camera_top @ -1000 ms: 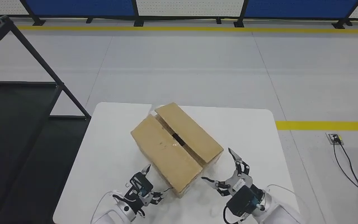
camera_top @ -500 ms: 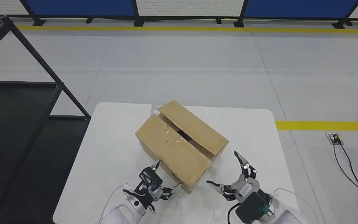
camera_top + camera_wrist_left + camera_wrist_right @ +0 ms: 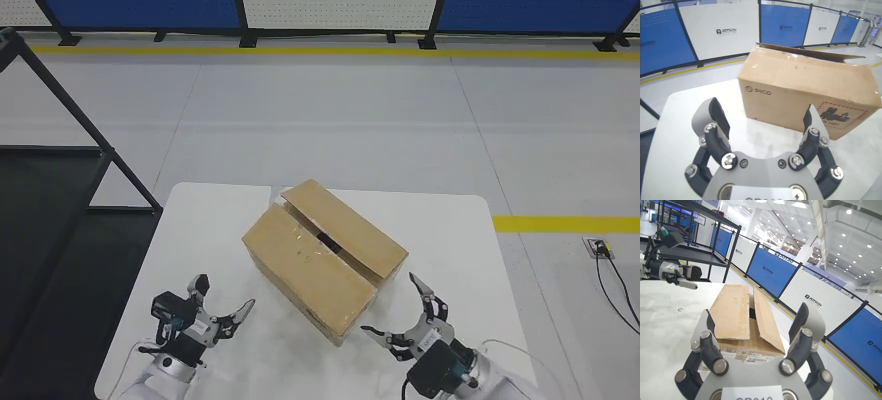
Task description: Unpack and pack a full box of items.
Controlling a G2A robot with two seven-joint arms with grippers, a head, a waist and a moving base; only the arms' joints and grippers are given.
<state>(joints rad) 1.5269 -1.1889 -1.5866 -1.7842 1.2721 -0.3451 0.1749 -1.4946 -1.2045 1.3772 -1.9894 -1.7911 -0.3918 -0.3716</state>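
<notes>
- Cardboard box (image 3: 806,91), long side: a round logo and a short printed word at one end, and a red dashed-border warning label (image 3: 841,116) with a pictogram and a code line at the other.
- Its short end: a white barcode sticker (image 3: 755,358) beside handling symbols.
- Fence panels (image 3: 726,31) behind: a logo with a wordmark on each.

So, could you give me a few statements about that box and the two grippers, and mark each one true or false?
1. The cardboard box stands on the white table. True.
2. The left gripper is clamped on the box. False: it is open and apart from the box.
3. The right gripper is open and holds nothing. True.
4. The box is wide open on top. False: its flaps lie down, with a narrow gap between them.
</notes>
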